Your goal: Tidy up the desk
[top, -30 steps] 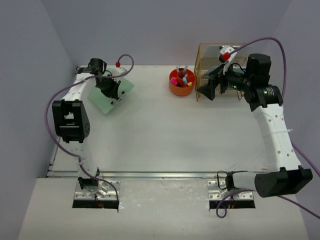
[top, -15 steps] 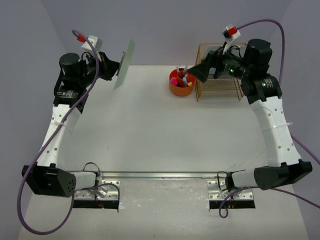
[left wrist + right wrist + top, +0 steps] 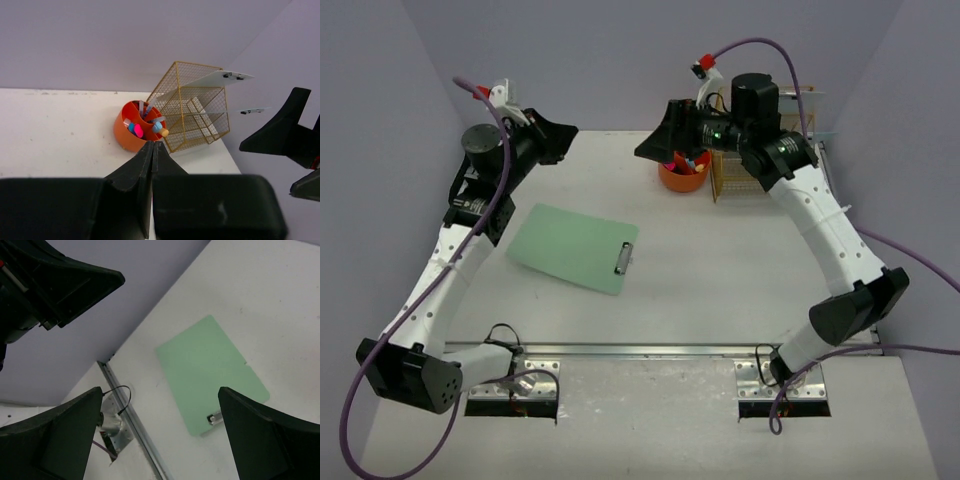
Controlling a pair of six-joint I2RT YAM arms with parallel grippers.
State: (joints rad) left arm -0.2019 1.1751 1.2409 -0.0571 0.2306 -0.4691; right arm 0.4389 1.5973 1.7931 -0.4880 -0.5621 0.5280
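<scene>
**Left gripper** (image 3: 152,145): jaws pressed flat together, nothing between them. It is held in the air.
- Ahead of the tips: orange cup (image 3: 125,134) with pens and markers standing in it.
- Just beside the cup, on its far side from these jaws: gold wire rack (image 3: 195,110).

**Right gripper** (image 3: 161,390): jaws spread wide, empty, held high above the desk.
- Below and beyond the fingers: green clipboard (image 3: 210,370), flat on the surface with its metal clip (image 3: 215,417) on the end nearer the rail. It is well apart from both sets of jaws.

**Desk** (image 3: 740,290): white top lying under both grippers. It has lavender wall panels (image 3: 620,60) behind and at the sides, and a metal rail (image 3: 640,349) along the edge by the arm bases.
</scene>
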